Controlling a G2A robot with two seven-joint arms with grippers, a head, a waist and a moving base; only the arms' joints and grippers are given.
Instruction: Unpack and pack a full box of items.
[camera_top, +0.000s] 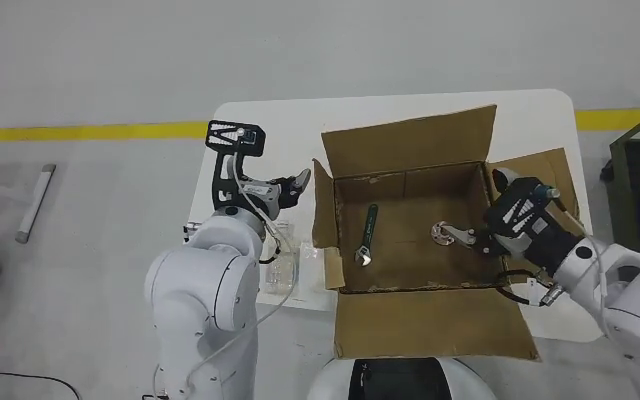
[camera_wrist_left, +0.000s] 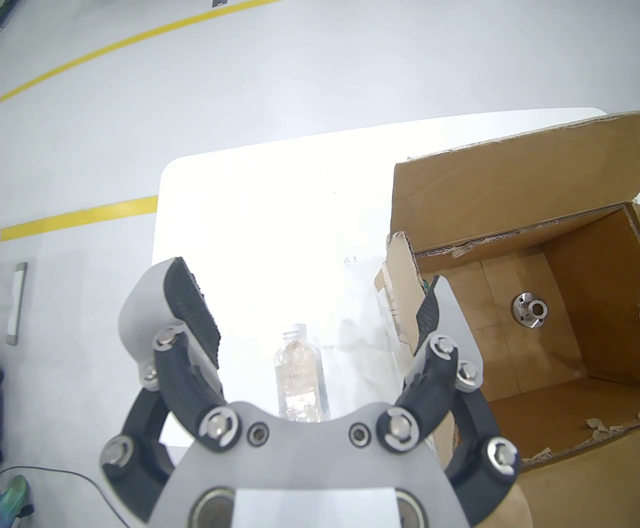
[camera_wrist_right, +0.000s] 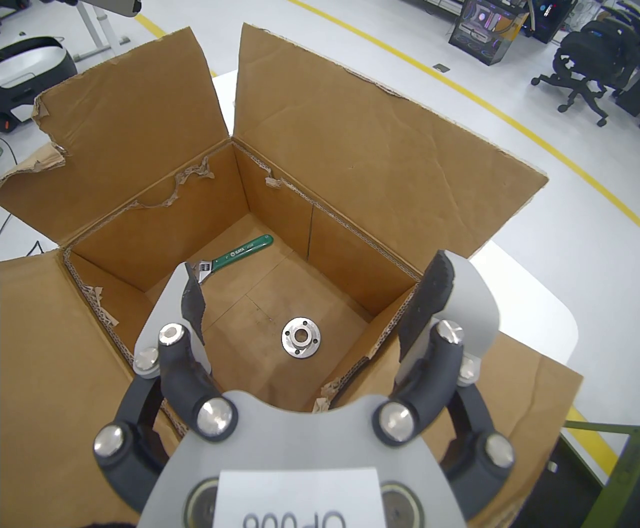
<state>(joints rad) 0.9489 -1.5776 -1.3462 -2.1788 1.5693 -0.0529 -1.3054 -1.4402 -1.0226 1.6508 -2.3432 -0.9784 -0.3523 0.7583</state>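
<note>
Fingers (camera_wrist_right: 192, 300) are held apart on right gripper (camera_wrist_right: 316, 270), above the box (camera_top: 410, 145) holding wrench (camera_top: 367, 235) and flange (camera_top: 442, 234), and left gripper (camera_wrist_left: 305, 280), beside it

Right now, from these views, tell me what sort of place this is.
Likely a robotics lab or workshop: a yellow floor line, black wheeled office chairs and a lit computer case behind, and a white table holding an open brown cardboard box.
</note>
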